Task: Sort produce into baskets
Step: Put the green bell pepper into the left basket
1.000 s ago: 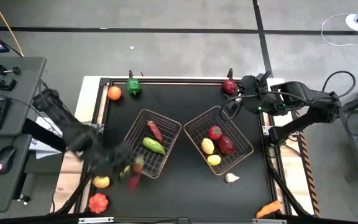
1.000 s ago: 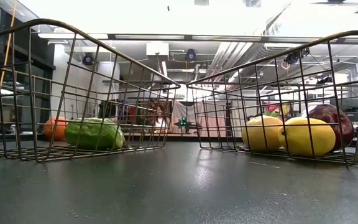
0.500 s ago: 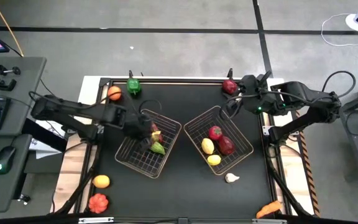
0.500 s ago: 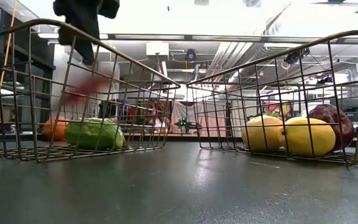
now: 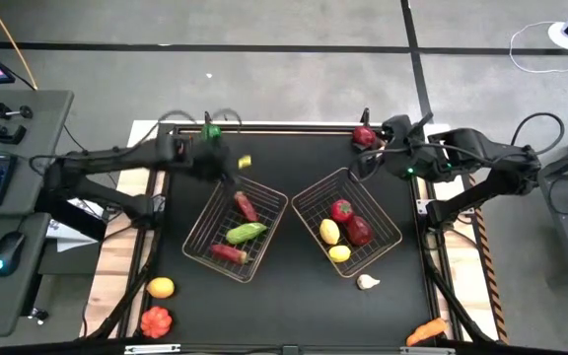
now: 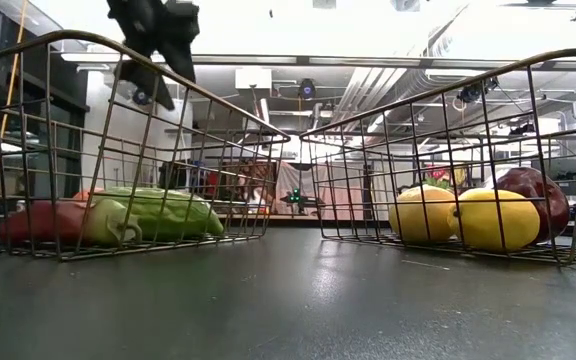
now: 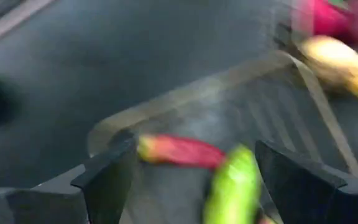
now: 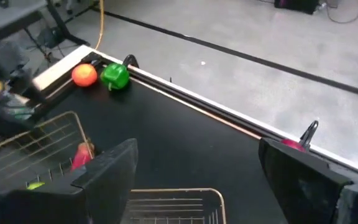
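Observation:
My left gripper (image 5: 227, 170) is open and empty, up over the far corner of the left wire basket (image 5: 269, 192); it also shows high in the low view (image 6: 153, 30). In that basket lie a red chili (image 5: 245, 207), a green vegetable (image 5: 247, 233) and a red pepper (image 5: 227, 252). The right basket (image 5: 309, 194) holds two red fruits (image 5: 341, 210) and two yellow ones (image 5: 329, 232). My right gripper (image 5: 368, 166) is open and empty, held up near a red apple (image 5: 365, 136) at the far edge.
Loose on the table: a green pepper (image 8: 114, 76) and an orange (image 8: 84, 74) at the far left, a yellow-orange fruit (image 5: 161, 287) and a red one (image 5: 156, 320) at the near left, a white garlic (image 5: 367, 282) and a carrot (image 5: 425, 332) at the near right.
My left gripper has swung from the table's near left corner, carrying a red pepper, over the left basket and on toward the far edge. The red pepper now lies in the left basket, and the green vegetable there has turned.

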